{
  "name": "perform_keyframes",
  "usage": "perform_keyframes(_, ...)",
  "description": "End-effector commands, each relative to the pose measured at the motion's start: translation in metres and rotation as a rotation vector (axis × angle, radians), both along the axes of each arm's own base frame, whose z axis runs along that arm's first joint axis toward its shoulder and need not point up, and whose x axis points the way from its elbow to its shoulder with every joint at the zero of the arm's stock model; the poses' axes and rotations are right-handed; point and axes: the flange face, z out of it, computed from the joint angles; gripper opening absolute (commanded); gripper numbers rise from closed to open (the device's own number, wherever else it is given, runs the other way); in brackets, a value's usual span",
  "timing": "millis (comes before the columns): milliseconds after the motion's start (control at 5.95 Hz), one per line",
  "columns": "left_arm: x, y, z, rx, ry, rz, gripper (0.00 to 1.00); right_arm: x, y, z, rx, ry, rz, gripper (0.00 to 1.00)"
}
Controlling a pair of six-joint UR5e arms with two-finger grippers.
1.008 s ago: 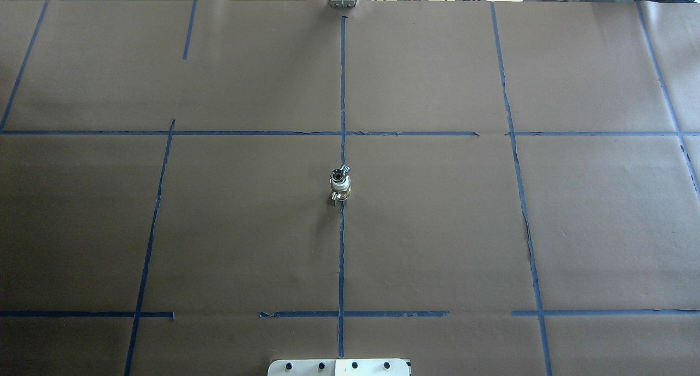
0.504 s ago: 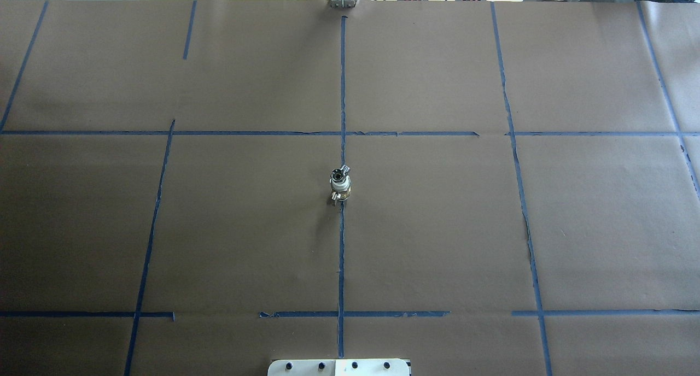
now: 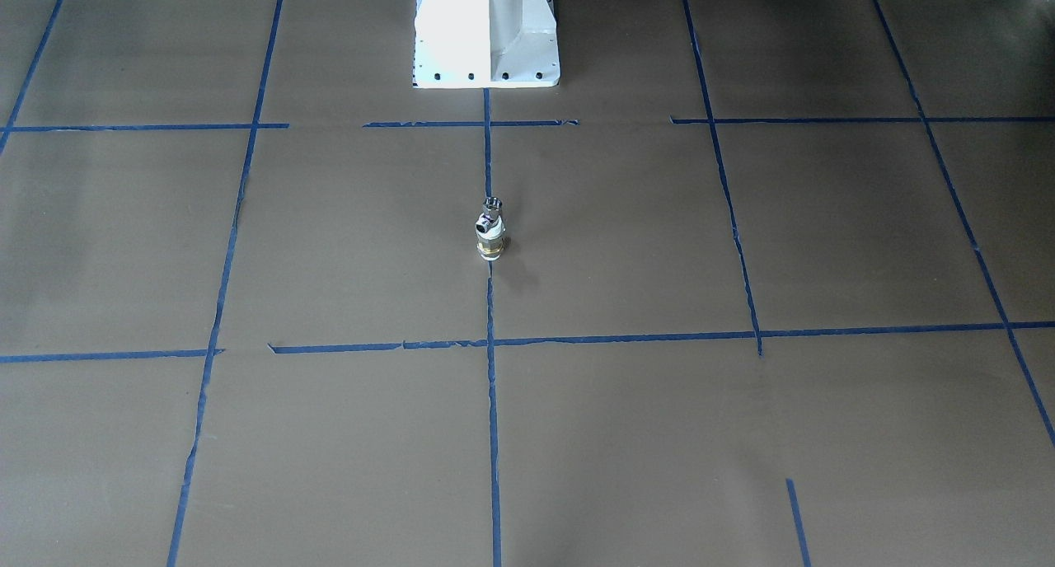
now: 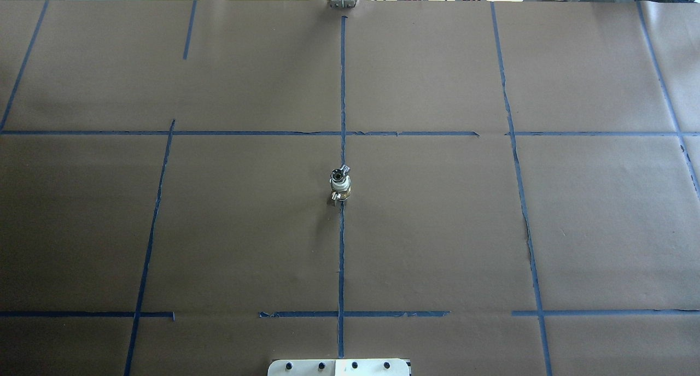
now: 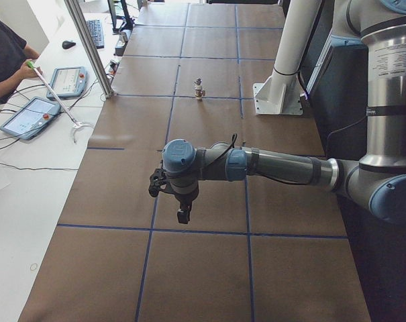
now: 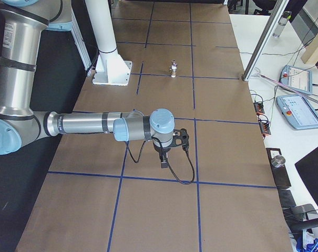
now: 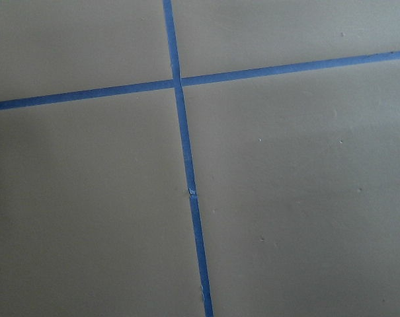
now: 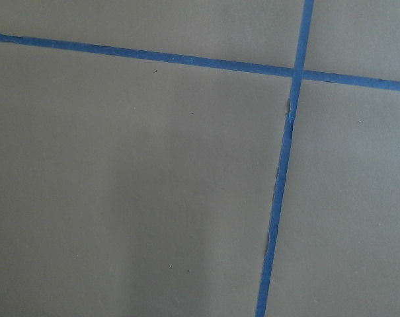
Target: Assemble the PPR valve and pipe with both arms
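brown paper table (image 4: 437, 228), white-and-brass valve (image 4: 339, 186) upright on blue tape line (image 4: 341, 256), left tool (image 5: 183, 216) and right tool (image 6: 164, 161), both empty, open or closed cannot tell

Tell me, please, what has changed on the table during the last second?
Nothing visibly changed. The valve stands upright at the same spot on the middle tape line, and the overhead view shows no arm over the table, as before.
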Motion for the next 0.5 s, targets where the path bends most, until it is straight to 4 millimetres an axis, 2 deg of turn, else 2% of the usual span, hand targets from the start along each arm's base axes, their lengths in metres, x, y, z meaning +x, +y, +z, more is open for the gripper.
perform_keyframes(0,0.0,0.0021,0.0007,-0.009,-0.001,0.0,1.0,-0.0041,-0.0005,-0.0008,0.005,0.003,-0.012,1.0)
perform_keyframes(336,0.0003,-0.0033,-0.0064,0.007,-0.007,0.002,1.0,-0.0049,-0.0016,-0.0024,0.022,0.001,-0.012,1.0)
